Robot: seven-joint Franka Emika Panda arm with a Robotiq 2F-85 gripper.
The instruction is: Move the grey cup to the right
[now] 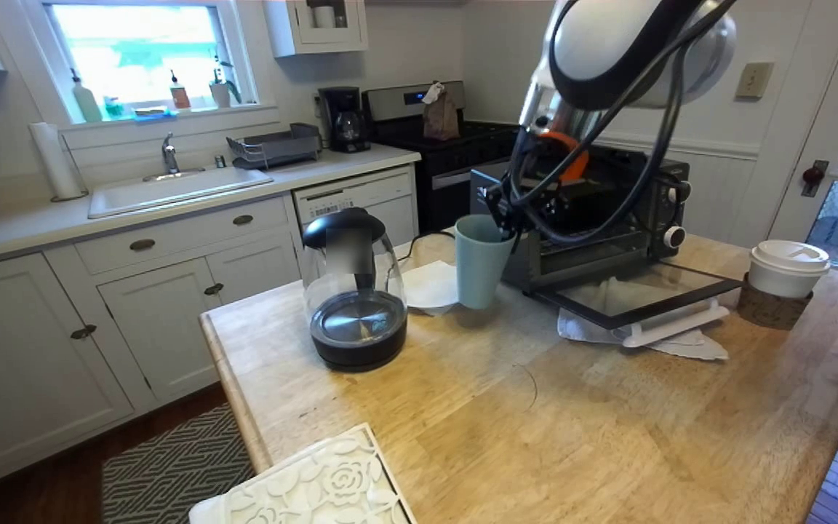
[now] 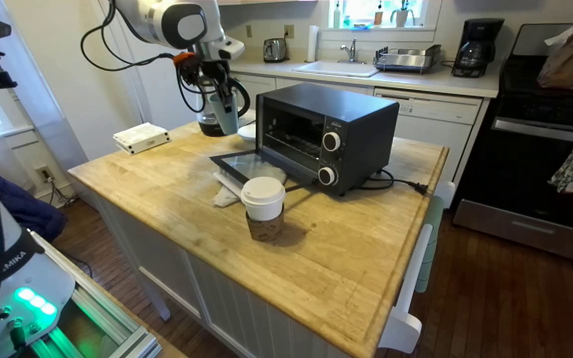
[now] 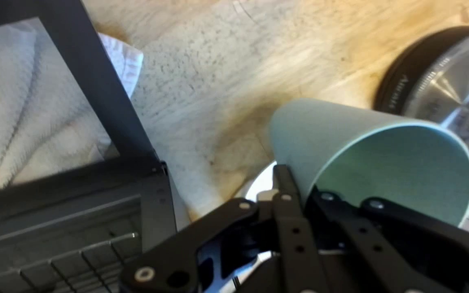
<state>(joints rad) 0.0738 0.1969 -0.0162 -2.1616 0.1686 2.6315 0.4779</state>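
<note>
Left to right in an exterior view: white box (image 1: 310, 484), floral relief; black-lidded glass carafe (image 1: 356, 327), standing on the wooden table (image 1: 521, 444); grey cup (image 1: 479, 273), mouth up, right of the carafe, table contact uncertain; gripper (image 3: 304, 199), in wrist view closed on the cup's wall, one finger inside, one outside; toaster oven (image 1: 663, 216), opened; paper cup (image 1: 787, 275), lidded and sleeved.

Glass carafe (image 1: 355, 295) and toaster oven (image 2: 327, 138) flank the grey cup (image 1: 481, 266), open tabletop (image 1: 492, 378) alongside.

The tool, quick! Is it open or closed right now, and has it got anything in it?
Tool: closed, holding the grey cup by its rim.
</note>
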